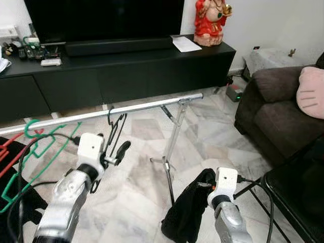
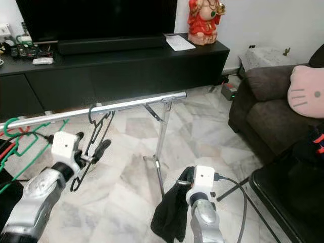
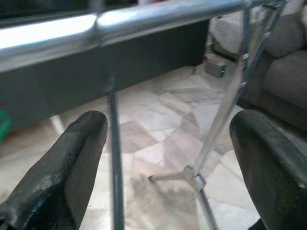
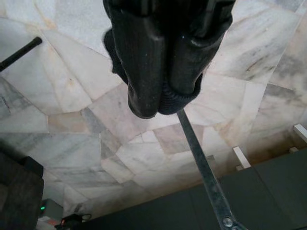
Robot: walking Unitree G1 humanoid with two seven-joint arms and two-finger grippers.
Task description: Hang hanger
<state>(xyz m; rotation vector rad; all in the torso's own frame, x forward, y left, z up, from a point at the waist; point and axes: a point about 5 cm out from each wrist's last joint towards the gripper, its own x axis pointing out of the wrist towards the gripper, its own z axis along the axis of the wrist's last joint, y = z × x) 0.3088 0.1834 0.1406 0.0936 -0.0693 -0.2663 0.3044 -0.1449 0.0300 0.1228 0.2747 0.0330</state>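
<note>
Left eye view: black hanger (image 1: 115,132) hooked over the silver rail (image 1: 101,112), hanging at roughly 12 o'clock from the left hand (image 1: 117,154). Left hand released, fingers (image 3: 62,177) spread wide to either side of the hanger's thin wire, apparently not touching it. Rail carried on a folding metal stand (image 1: 171,147), with green hangers (image 1: 30,152) and a red hanger further along toward 9 o'clock.

Right hand (image 1: 205,183) low at about 5 o'clock, clenched on a black garment (image 1: 188,212) that droops toward the marble floor (image 1: 142,182). Right wrist view: fingers (image 4: 144,57) pressed together over dark cloth, with a stand leg running beyond them.

Background: black TV desk (image 1: 126,71) at 12 o'clock, red figurine (image 1: 210,20) on its top, brown sofa (image 1: 273,111) with a pink cushion at 3 o'clock.

Step in hand, as judged: hanging appears complete, hook seated on the rail, release done. Next move calls for drawing the left hand straight back from the wire without snagging it, keeping fingers spread until clear, then checking that the hook stays seated. Risk: a brush against the wire could swing or lift the hook off the rail.
</note>
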